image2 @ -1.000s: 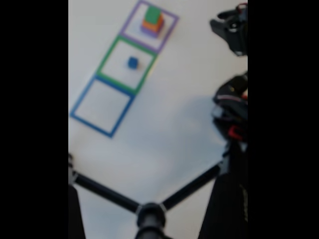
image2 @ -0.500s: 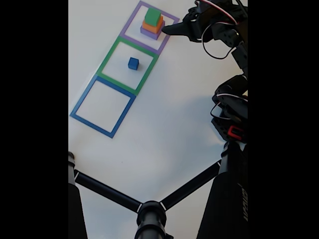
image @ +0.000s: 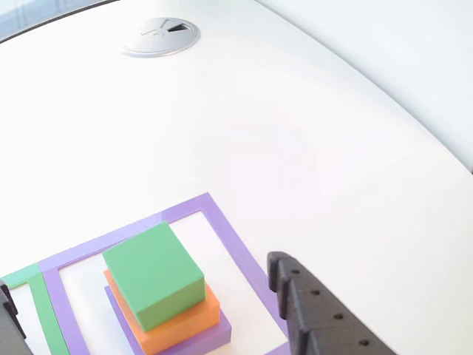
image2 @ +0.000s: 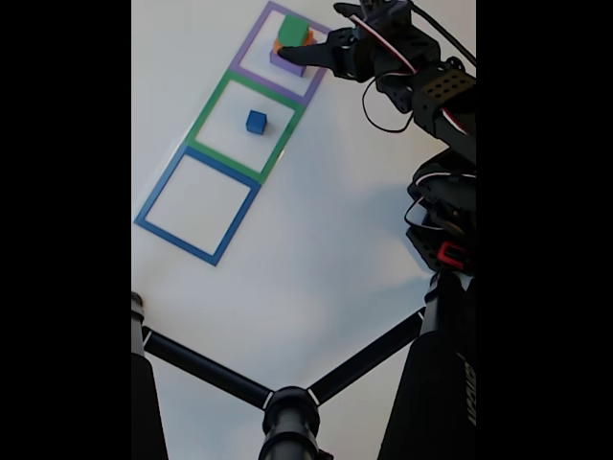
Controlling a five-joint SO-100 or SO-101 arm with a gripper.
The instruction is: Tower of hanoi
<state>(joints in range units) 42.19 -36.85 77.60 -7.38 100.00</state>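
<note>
Your black two-finger gripper (image2: 305, 56) hangs just above the stack, and its jaws are parted with nothing between them: in the other view one dark, hole-studded finger (image: 310, 310) sits to the right of the blocks and a sliver of the second finger (image: 9, 314) shows at the left edge, so the stack lies in the gap. That spread looks chosen to straddle the plain green square block (image: 154, 275), the top piece, which I judge to be the one you mean to lift next.

Under the green block sits the wider orange square block (image: 185, 329), and under that the widest purple square block (image: 203, 342), each centred on the one below, widest at the bottom as the puzzle requires. All three stand inside the flat purple square outline (image2: 262, 40) directly beneath the gripper. The small blue cube (image2: 256, 122) stands alone, away from the gripper toward the lower left in the fixed view, within the flat green square outline (image2: 215, 98); beyond it lies the flat blue square outline (image2: 153, 196), which I judge the likely landing spot for the green block.

The surface is a smooth white table (image: 295, 133) with a curved edge and a round grey cable grommet (image: 160, 35) well beyond the gripper. A black tripod (image2: 287, 412) crosses the foreground of the fixed view.
</note>
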